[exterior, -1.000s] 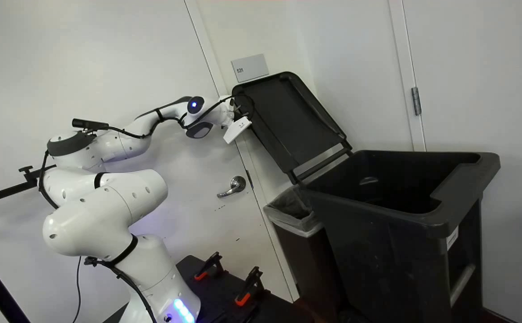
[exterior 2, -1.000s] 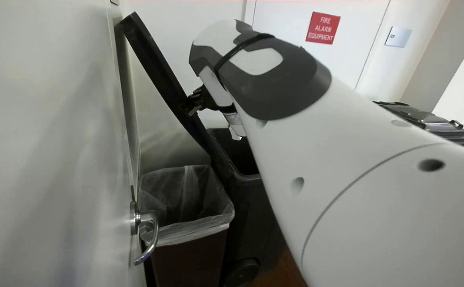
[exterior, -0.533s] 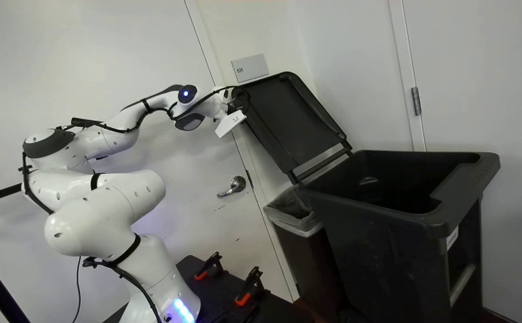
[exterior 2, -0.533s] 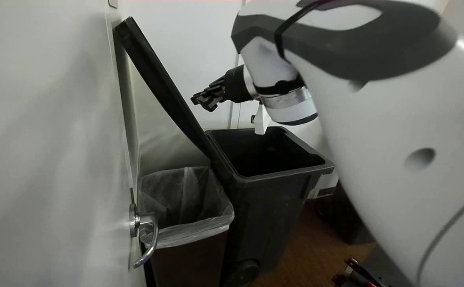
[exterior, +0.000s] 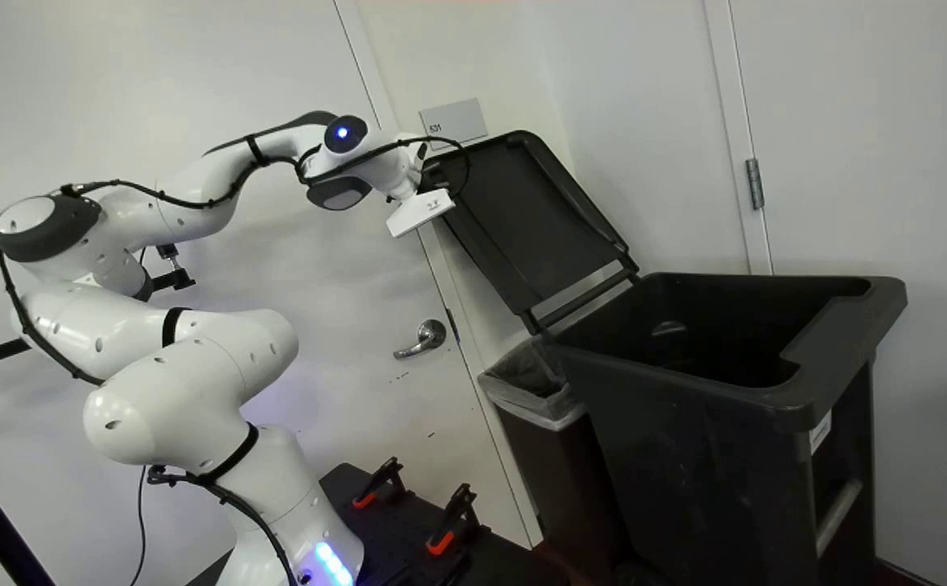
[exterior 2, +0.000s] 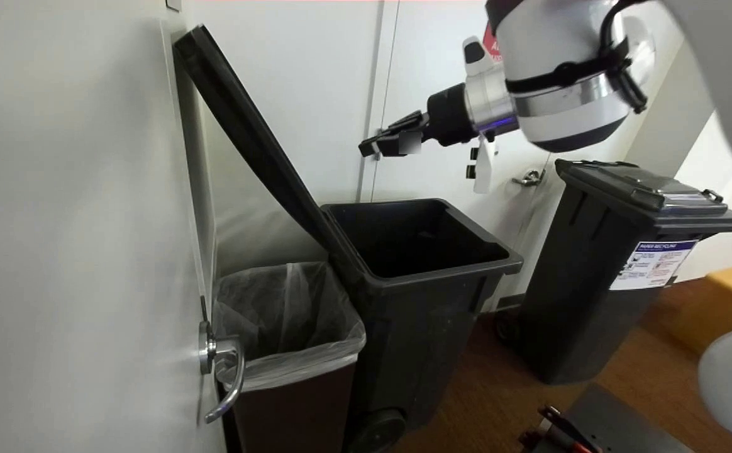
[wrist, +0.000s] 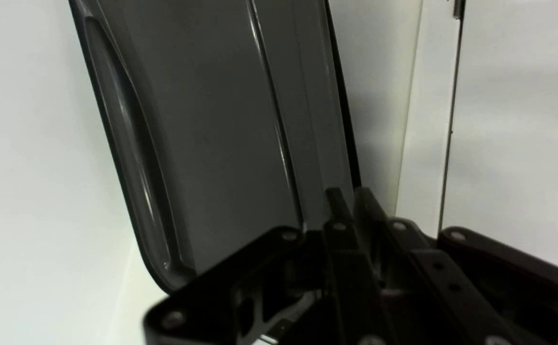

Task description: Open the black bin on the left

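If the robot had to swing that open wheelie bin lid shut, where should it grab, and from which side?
The lid leans back open, so its slim side edge nearer the lever door handle stands exposed: grip that, likely high up for leverage. Come in from that side; the shut jaws would need opening first to straddle it. Clearance behind the top is hard to judge.

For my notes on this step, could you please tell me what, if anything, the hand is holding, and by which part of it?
Nothing is held: the hand is shut and stands apart from the open lid.
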You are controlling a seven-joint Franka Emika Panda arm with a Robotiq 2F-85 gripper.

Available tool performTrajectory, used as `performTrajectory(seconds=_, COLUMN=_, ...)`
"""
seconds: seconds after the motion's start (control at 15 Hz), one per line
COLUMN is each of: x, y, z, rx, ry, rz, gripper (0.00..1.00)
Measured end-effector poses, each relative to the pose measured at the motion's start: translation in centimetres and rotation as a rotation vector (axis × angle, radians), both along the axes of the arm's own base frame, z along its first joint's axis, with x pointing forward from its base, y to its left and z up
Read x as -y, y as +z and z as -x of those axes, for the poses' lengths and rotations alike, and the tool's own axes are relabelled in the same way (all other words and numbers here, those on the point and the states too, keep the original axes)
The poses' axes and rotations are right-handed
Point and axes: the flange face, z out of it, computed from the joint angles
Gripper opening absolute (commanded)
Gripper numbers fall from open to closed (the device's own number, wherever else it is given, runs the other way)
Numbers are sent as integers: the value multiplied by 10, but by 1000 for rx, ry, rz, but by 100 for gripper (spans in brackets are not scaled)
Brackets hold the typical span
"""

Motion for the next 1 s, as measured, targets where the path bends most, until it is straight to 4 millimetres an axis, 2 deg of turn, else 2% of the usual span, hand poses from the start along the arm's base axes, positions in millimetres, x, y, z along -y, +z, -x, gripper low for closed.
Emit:
performTrajectory(seconds=0.27, x=57, y=7, z=18, rx=-56, ry=-11, rz=-110, gripper=3)
performTrajectory(seconds=0.47, x=88, y=10, z=28, rx=-79, ry=10, rz=-208, gripper=3)
performTrajectory(seconds=0.67, x=106, y=12, z=35, rx=-86, ry=65, rz=-313, gripper=3)
performTrajectory(seconds=1.0, x=119, y=17, z=42, rx=-65, ry=130, rz=-425, gripper=3)
